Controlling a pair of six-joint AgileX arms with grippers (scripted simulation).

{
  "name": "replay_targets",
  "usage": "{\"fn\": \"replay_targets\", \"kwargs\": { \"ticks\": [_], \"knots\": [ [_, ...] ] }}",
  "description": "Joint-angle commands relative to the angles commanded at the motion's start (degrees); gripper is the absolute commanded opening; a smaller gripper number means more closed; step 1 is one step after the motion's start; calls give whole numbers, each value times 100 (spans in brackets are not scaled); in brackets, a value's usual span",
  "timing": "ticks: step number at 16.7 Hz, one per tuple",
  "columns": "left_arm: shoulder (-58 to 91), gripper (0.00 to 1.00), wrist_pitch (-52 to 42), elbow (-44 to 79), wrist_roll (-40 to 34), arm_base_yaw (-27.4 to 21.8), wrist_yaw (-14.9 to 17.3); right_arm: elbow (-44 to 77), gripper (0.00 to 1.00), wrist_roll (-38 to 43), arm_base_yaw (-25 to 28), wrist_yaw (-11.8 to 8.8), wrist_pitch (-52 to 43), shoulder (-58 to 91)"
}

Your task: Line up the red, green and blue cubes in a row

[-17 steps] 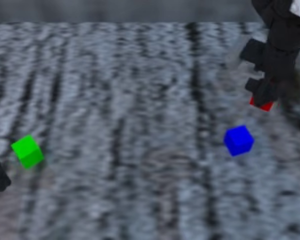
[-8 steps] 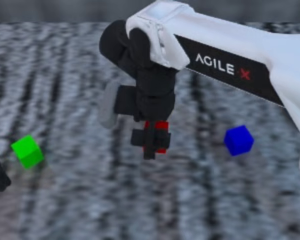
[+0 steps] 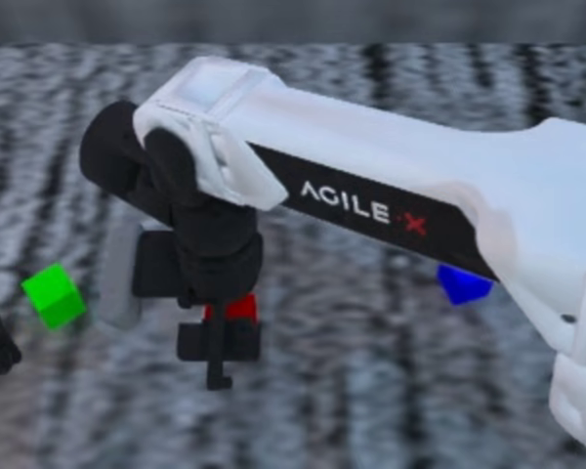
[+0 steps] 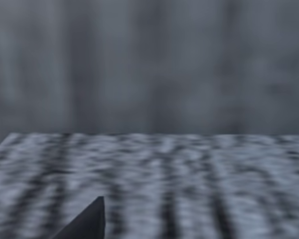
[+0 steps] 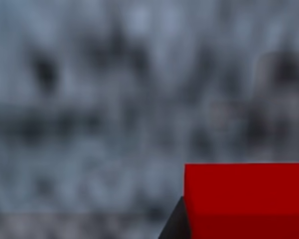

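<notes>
Right gripper carrying red cube above bench.
Right gripper [image 3: 218, 344] is clamped on the red cube [image 3: 230, 309], right of the green cube [image 3: 54, 295]; blue cube [image 3: 462, 284] lies farther right, part-hidden by the arm.

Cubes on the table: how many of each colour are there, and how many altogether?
Red cube: 1, held in the right gripper
Green cube: 1, at the table's left side
Blue cube: 1, partly hidden under the right arm
Total: 3 cubes

Rendered simulation: flat grey-streaked table [image 3: 371, 410], blank grey backdrop.
</notes>
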Motion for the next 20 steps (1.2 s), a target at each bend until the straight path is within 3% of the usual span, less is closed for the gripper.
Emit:
{"fn": "replay_targets", "kwargs": {
  "ticks": [4,10,15,20],
  "knots": [
    [0,100,0,0,0,0,0,-111,0,2,-9,-8,104,-15],
    [0,100,0,0,0,0,0,-1166,0,15,2,0,1337,145],
    [0,100,0,0,0,0,0,-1282,0,11,10,2,1461,178],
    [0,100,0,0,0,0,0,-1282,38,11,10,2,1461,178]
  ]
}}
